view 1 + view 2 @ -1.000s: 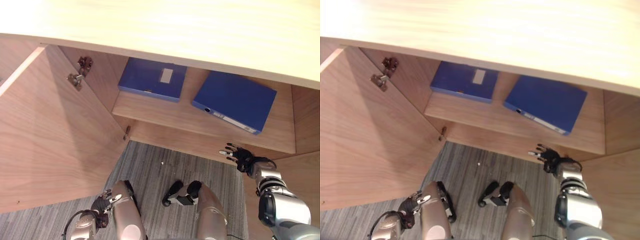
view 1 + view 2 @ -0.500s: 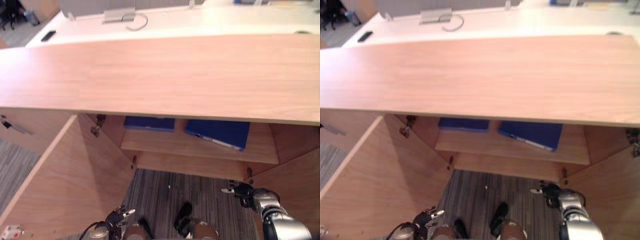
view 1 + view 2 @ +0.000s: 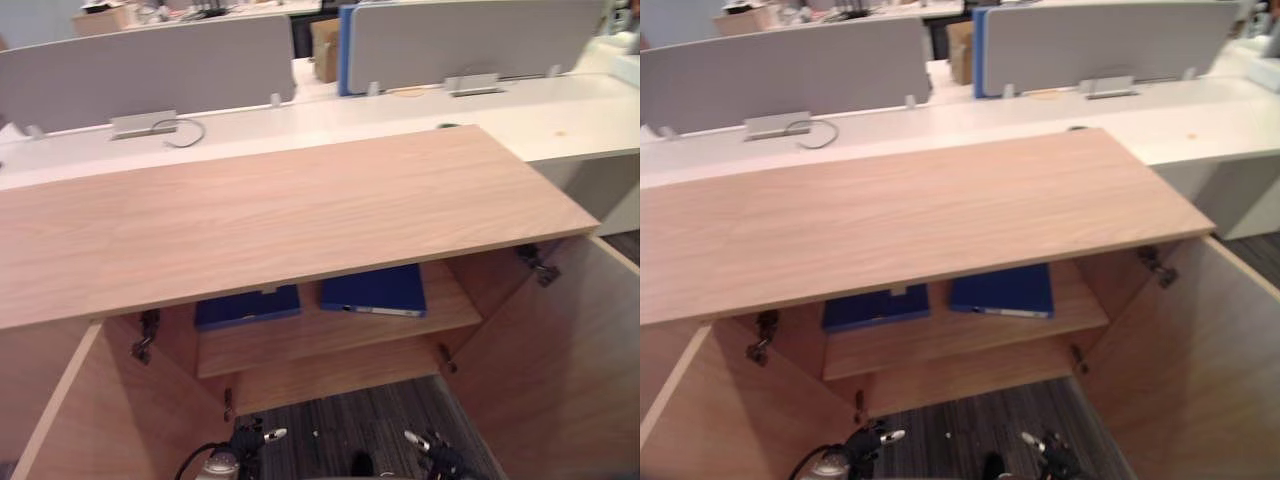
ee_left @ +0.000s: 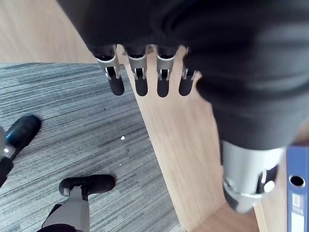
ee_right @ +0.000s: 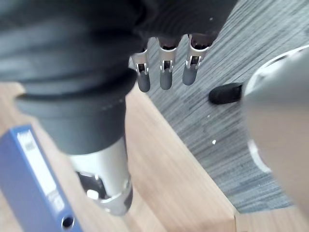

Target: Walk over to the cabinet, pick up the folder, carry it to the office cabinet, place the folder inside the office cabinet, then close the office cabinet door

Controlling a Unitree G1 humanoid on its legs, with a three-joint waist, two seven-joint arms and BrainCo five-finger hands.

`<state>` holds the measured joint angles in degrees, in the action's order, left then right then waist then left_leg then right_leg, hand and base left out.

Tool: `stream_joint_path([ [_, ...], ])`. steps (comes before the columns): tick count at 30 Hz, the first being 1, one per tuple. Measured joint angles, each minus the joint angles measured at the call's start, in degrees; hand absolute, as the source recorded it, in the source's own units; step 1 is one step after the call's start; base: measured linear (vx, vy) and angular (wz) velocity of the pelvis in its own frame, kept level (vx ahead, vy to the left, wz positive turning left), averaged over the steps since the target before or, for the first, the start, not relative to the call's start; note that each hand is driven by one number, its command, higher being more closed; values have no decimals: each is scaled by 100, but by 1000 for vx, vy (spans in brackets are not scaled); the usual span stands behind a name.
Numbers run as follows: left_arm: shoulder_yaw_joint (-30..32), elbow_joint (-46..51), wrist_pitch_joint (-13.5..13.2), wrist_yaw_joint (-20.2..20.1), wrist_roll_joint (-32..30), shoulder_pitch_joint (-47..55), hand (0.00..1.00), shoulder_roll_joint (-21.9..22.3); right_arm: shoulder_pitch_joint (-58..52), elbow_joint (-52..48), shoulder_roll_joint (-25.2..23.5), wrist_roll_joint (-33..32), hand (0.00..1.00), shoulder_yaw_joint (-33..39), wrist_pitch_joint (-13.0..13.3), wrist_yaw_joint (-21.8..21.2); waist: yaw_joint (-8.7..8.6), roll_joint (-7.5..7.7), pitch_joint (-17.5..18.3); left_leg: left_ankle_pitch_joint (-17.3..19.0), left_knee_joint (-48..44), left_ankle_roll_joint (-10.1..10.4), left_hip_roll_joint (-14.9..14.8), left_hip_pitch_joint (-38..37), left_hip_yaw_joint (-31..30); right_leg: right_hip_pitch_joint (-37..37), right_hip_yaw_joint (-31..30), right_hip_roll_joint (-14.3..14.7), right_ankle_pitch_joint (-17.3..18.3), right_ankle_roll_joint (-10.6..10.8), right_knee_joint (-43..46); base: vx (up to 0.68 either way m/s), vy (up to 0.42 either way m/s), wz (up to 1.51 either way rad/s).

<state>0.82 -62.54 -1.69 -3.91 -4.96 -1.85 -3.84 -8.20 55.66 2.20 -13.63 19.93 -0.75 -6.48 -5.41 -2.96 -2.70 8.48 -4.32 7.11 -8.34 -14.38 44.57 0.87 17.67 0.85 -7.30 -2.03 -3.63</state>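
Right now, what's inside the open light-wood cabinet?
Two blue folders lie flat on its wooden shelf, apart: left folder, right folder. The wooden top board covers their far ends and the shelf's back.

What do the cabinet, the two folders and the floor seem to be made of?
Cabinet: light wood-grain board, probably laminate, matte. Folders: smooth blue board or plastic covers, one with a white spine label. Floor: grey striped carpet, by its woven look.

Grey dividers [image 3: 150, 60] on white desktop [image 3: 330, 110], cardboard box [image 3: 325, 45] btwn them, grey striped carpet [image 4: 58, 121] below.
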Motion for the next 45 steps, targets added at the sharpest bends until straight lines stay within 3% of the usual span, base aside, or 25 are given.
stream_joint_path([
  [2, -57, -55, 0, 110, 32, 33, 0, 6, -190, -139, -104, 5, 0, 156, 77, 270, -87, 56, 13, 117, -172, 84, -93, -145, 325, 4, -283, 113, 15, 17, 41, -30, 47, -87],
  [3, -53, -117, 1, 206, 71, 92, 0, -14, -313, -259, -173, 21, 0, 160, 95, 438, -108, 103, -9, 291, -672, 113, -282, -177, 549, 75, -557, 202, 121, -16, 209, -21, 3, -135],
  [4, -42, -143, 2, 332, 132, 216, 0, -27, -406, -417, -248, 49, 0, 154, 116, 628, -93, 171, -19, 471, -1499, -78, -535, -113, 554, 204, -956, 272, 275, -63, 579, -19, -8, -157],
  [6, -48, -178, -5, 475, 244, 353, 0, 49, -526, -672, -253, 135, 0, 157, 220, 843, -62, 207, -5, 664, -2071, -253, -622, 61, -44, 383, -1449, 368, 435, -108, 882, -39, -42, -161],
  [7, -56, -255, -43, 541, 268, 332, 0, 166, -584, -887, -220, 148, 0, 267, 259, 997, -106, 85, -24, 733, -1950, -194, -550, 119, -640, 475, -1750, 505, 443, -105, 943, -49, -30, -156],
  [8, -66, -311, -52, 583, 282, 312, 0, 216, -654, -1069, -232, 149, 0, 382, 278, 1105, -132, -1, -3, 718, -1704, -155, -506, 120, -786, 560, -1884, 587, 426, -80, 975, -30, 32, -139],
  [12, -330, -333, -90, 620, 263, 165, 0, 270, -833, -1841, -399, 294, 0, 987, 287, 1412, -410, -126, -96, 621, -445, 54, -59, -165, -295, 1192, -2259, 736, 357, 8, 1373, -34, 107, -65],
  [14, -516, -423, -97, 607, 77, 100, 0, 294, -838, -2329, -511, 377, 0, 1351, 283, 1572, -456, -126, -236, 560, -154, 8, 245, -141, -43, 1508, -2579, 726, 258, 117, 1564, -94, 125, -68],
  [18, -483, -426, -97, 608, -23, 88, 0, 439, -930, -2880, -725, 335, 0, 1730, 284, 1889, -492, -129, -355, 501, 82, -75, 532, -124, 206, 1804, -2759, 661, 225, 163, 1827, -59, 50, -33],
  [21, -401, -190, -108, 584, -28, 109, 0, 651, -1087, -3822, -755, 332, 0, 1927, 287, 2193, -484, -76, -494, 465, 198, -104, 681, -264, 269, 1971, -2663, 543, 548, 135, 2311, -24, 4, -1],
  [23, -230, -9, -115, 572, -36, 140, 0, 665, -1140, -4421, -771, 341, 0, 2123, 323, 2323, -450, -70, -493, 470, 231, -112, 716, -279, 327, 2269, -1665, -32, 888, -133, 3142, -15, -6, 0],
  [24, -14, 89, -116, 575, -56, 196, 0, 689, -1159, -4670, -779, 356, 0, 2193, 371, 2444, -454, -59, -481, 471, 221, -108, 732, -299, 313, 2382, -1098, -525, 1266, -133, 3803, 49, 4, -6],
  [25, 78, 189, -116, 572, -94, 274, 0, 694, -1154, -4784, -782, 361, 0, 2252, 422, 2521, -451, -3, -444, 477, 184, -97, 767, -312, 335, 2360, -785, -908, 1553, -3, 4059, 91, -18, -11],
  [26, 132, 240, -115, 572, -129, 316, 0, 693, -1135, -4798, -782, 361, 0, 2258, 430, 2550, -436, 35, -425, 496, 150, -66, 779, -312, 361, 2355, -763, -946, 1689, 114, 4062, 119, -93, -23],
  [27, 179, 242, -108, 545, -132, 313, 0, 691, -966, -4805, -777, 375, 0, 2312, 430, 2607, -459, 53, -452, 534, 30, -9, 708, -295, 395, 2353, -750, -879, 1808, 43, 4042, 128, -158, -29],
  [32, 213, 237, -116, 418, -153, 244, 0, 650, -264, -4820, -719, 606, 0, 2511, 466, 2739, -424, -4, -353, 534, -208, -38, 161, -251, 266, 1961, -713, -175, 1643, -68, 3250, 81, -118, -24],
  [35, 242, 219, -113, 357, -186, 224, 0, 636, 137, -4819, -659, 663, 0, 2651, 484, 2797, -280, 3, -325, 302, -562, -73, -41, -13, 241, 1636, -878, 108, 1055, -130, 2177, -1, -3, -37],
  [38, 287, 155, -109, 352, -199, 202, 0, 557, 598, -4685, -499, 691, 0, 2948, 493, 2860, -126, 56, -331, 491, -242, -105, 68, 292, -71, 1232, -1084, 141, 424, -148, 1163, -39, 103, -29],
  [40, 341, 112, -103, 350, -199, 264, 0, 466, 863, -4462, -295, 683, 0, 3031, 493, 2863, 25, 83, -324, 253, 16, -87, 76, 298, -236, 1077, -1192, 238, 311, -80, 1042, -83, 108, -34],
  [45, 339, -2, -95, 335, -204, 353, 0, 306, 1109, -4287, 327, 574, 0, 3344, 538, 2830, 10, 52, -150, 209, 29, -112, 163, 332, -397, 897, -972, 69, 156, 48, 700, -23, 66, 19],
])
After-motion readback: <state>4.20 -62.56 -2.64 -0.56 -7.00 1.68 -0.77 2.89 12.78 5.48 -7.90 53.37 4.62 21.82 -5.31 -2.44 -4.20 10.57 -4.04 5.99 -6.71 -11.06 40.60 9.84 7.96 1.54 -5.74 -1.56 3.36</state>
